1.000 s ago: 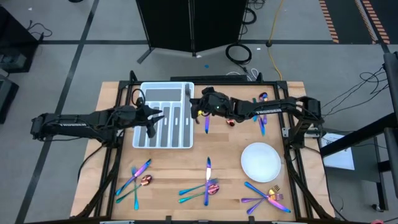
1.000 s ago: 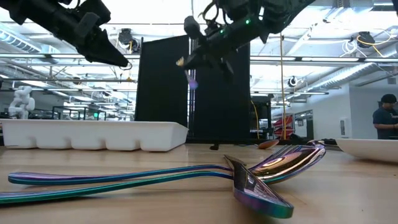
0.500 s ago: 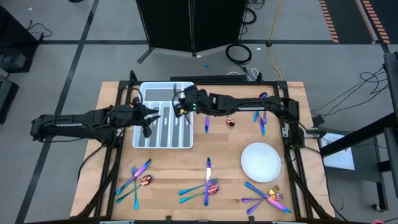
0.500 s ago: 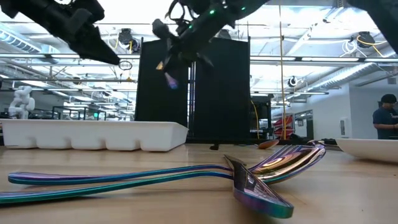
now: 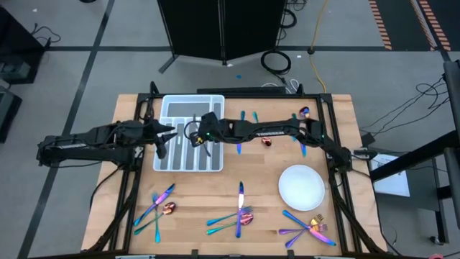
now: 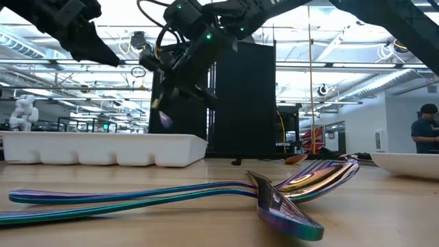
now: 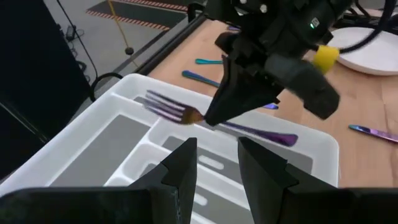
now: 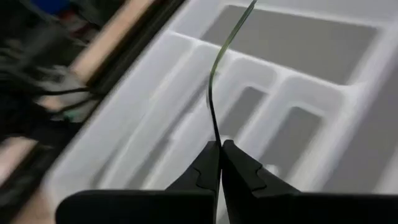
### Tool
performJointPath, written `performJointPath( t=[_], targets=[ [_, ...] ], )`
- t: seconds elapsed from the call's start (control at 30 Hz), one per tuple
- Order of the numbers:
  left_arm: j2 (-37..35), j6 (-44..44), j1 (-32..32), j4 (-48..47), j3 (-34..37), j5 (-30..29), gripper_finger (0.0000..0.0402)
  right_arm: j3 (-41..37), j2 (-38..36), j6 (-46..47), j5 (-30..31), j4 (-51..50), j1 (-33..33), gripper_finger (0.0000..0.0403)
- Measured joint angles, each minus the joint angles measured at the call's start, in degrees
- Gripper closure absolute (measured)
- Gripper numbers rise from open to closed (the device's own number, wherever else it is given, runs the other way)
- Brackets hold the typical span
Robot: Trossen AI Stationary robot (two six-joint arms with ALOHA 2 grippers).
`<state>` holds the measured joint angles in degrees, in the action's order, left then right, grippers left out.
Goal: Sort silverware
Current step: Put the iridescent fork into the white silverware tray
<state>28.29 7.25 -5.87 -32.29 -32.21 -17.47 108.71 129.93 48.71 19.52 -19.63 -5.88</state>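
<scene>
The right gripper (image 7: 214, 118) is clamped on a fork (image 7: 171, 109), holding it above the tray (image 5: 167, 162). The left gripper (image 5: 162, 146), fingers apart, hangs over the tray's left edge.

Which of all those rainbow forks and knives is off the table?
The fork pinched in the right claw, held above the white tray. All the other pieces lie flat on the wooden table.

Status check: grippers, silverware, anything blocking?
Right gripper shut on fork above tray. Left gripper open, empty, beside it. Nothing blocking.
</scene>
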Motion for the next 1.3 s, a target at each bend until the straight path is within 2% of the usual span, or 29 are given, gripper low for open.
performJointPath(
  t=[0.13, 0.23, 0.33, 0.5, 0.57, 0.6, 0.7, 0.77, 1.0, 1.13, 1.2, 1.3],
  targets=[
    [0.07, 1.8, -0.02, 1.0, 0.0, 0.04, 0.0283, 2.89, 0.01, -3.93, 2.84, -5.04, 0.84, 0.0403],
    [0.06, 3.92, -0.02, 8.04, 1.78, -0.06, 0.0283, 5.07, -0.39, -12.03, 8.32, -6.47, 2.38, 0.0403],
    [0.32, 5.76, -0.04, 17.53, 5.74, -1.96, 0.0283, 6.58, -1.63, -19.35, 19.88, -9.44, 5.06, 0.0403],
    [0.79, 7.91, -1.19, 22.34, 8.15, -10.63, 0.0283, 7.36, -3.0, -35.44, 41.43, -9.57, 9.46, 0.0403],
    [0.89, 8.67, -1.4, 24.68, 8.17, -10.34, 0.0283, 7.25, -2.97, -42.4, 47.94, -8.41, 10.54, 0.0403],
    [1.07, 8.82, -1.38, 26.16, 8.17, -8.32, 0.0283, 7.23, -2.91, -45.59, 50.11, -7.11, 10.87, 0.0403],
    [2.53, 7.3, -1.05, 32.01, 8.17, 0.31, 0.0283, 7.25, -2.91, -52.99, 53.57, -3.88, 11.16, 0.0403],
    [3.94, 7.07, -0.73, 34.87, 8.17, 3.91, 0.0283, 7.25, -2.91, -57.63, 55.6, -2.42, 10.95, 0.0403],
    [7.7, 9.27, -2.68, 46.4, 8.05, 2.31, 0.0283, 7.24, -2.91, -74.08, 56.34, -1.52, 10.0, 0.0403],
    [7.63, 13.25, -7.21, 45.96, 5.27, 2.14, 0.0283, 7.21, -2.91, -83.2, 55.95, -2.26, 9.39, 0.0403],
    [7.67, 16.23, -10.54, 42.31, 3.41, 2.31, 0.0283, 7.21, -2.91, -87.34, 55.23, -1.98, 9.16, 0.0403],
    [8.47, 22.41, -16.8, 34.67, 0.66, 7.14, 0.0283, 7.21, -2.87, -95.39, 54.61, -1.62, 8.97, 0.0403]
  ],
)
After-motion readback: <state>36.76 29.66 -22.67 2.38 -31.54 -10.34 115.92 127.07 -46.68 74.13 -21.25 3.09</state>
